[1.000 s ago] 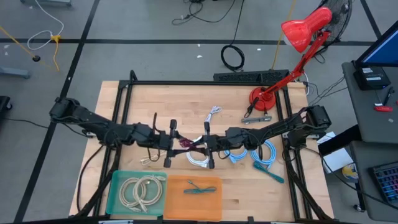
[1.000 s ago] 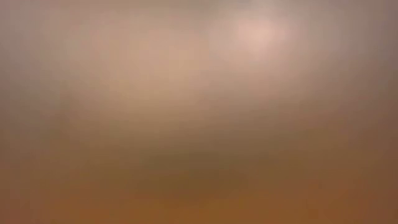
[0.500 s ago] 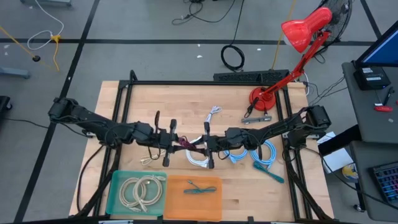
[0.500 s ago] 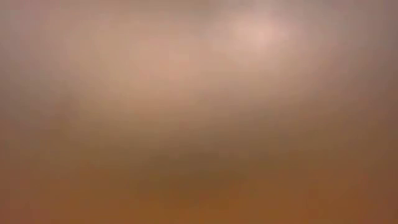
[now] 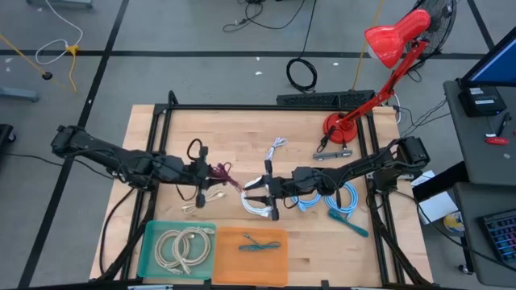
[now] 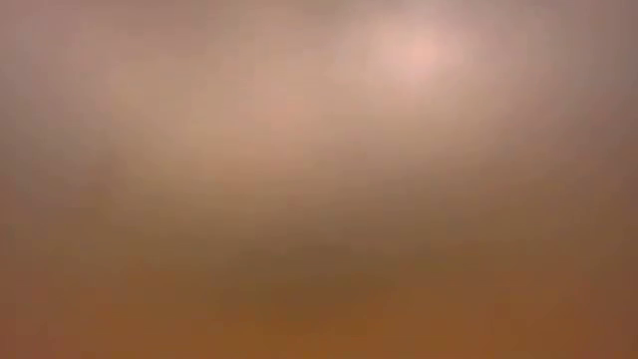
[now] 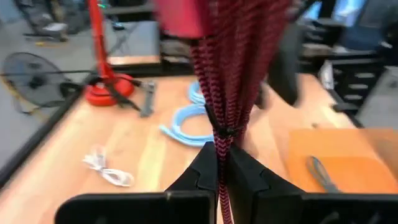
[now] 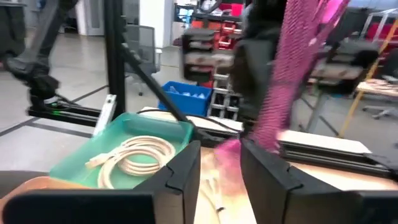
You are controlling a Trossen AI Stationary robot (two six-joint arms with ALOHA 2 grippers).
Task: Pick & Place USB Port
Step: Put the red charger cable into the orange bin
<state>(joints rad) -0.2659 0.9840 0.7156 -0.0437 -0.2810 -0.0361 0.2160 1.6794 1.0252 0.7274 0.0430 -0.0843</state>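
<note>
Braided maroon USB cable [image 5: 219, 171] hangs from the left gripper [image 5: 201, 171], lifted off the wooden table [image 5: 242, 133] near its centre. In the left wrist view the two dark fingers [image 7: 205, 169] are pressed together on the cable [image 7: 231, 68], which runs up between them as a bundled, tied loop; the pincer is narrow and clamped on it.

The right gripper [image 5: 256, 191] sits just to the right of the cable, over the white cable [image 5: 258, 205] lying on the table. In the right wrist view its fingers [image 8: 186, 171] stand apart with a clear gap between them, and nothing is gripped; the braided cable [image 8: 298, 74] shows beyond them, hanging from the other arm.

Table contents:
- Green tray [image 5: 153, 242] at the front edge, holding a coil of cream cable [image 5: 184, 247].
- Orange tray [image 5: 226, 256] touching the green tray's right side, holding one dark teal cable [image 5: 258, 244].
- Light blue cables [image 5: 343, 197] beneath the right arm, toward the right side.
- A small white cable [image 5: 277, 146] behind the grippers, apart from the others.
- A loose cream cable [image 5: 205, 199] just in front of the left gripper.
- Red desk lamp [image 5: 387, 48] with its base on the rear right corner.

The low view shows only a uniform blur; nothing can be identified in it.
</note>
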